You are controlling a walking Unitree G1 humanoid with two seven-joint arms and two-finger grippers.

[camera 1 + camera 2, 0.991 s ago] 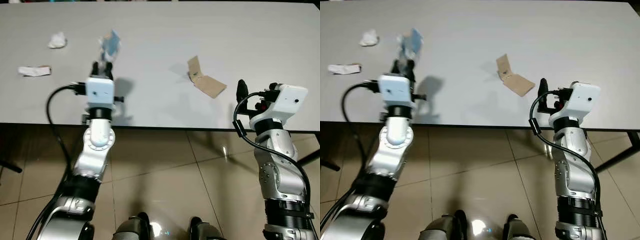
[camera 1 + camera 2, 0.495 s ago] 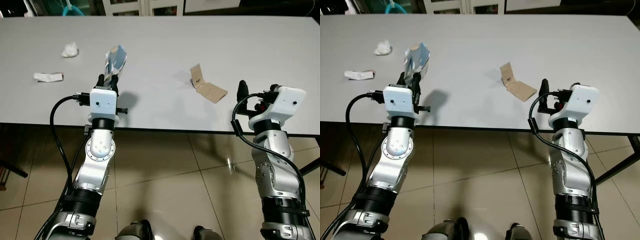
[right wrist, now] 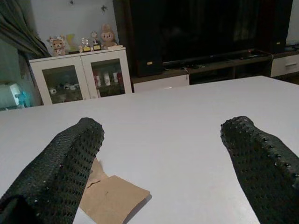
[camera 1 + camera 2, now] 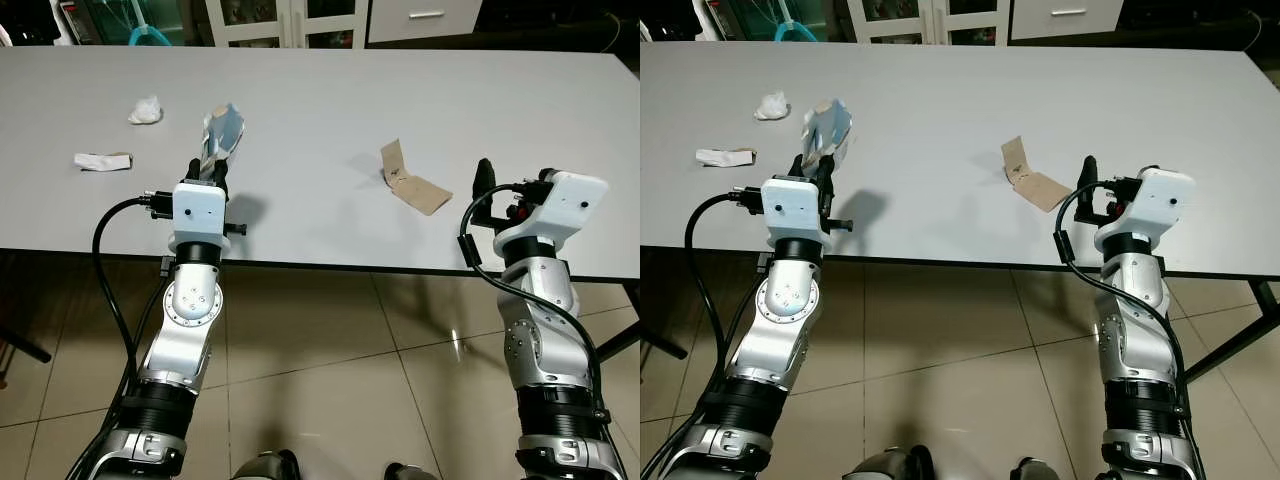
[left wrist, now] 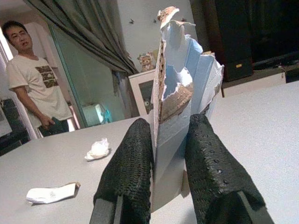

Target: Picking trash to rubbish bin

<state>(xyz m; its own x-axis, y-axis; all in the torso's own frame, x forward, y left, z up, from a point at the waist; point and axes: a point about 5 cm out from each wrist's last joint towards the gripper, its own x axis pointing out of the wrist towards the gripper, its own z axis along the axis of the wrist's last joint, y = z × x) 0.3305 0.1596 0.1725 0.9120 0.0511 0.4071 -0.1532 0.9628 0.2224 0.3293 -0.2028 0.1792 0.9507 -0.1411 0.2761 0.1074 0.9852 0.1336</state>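
Blue torn carton (image 5: 180, 88): pinched in my left gripper (image 5: 170, 154), lifted above the white table (image 4: 330, 100).
Right gripper (image 3: 168, 158): fingers spread, holding nothing, near the brown cardboard (image 4: 412, 182).

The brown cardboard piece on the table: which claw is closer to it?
The right claw. It hovers open just beside the brown cardboard piece, at the table's near edge. The left claw is farther off across the table, shut on a torn blue-white carton.

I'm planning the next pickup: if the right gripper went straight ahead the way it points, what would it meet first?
Probably the furniture beyond the table, after passing above the brown cardboard piece; its open fingers point across the tabletop, though depth is unclear.
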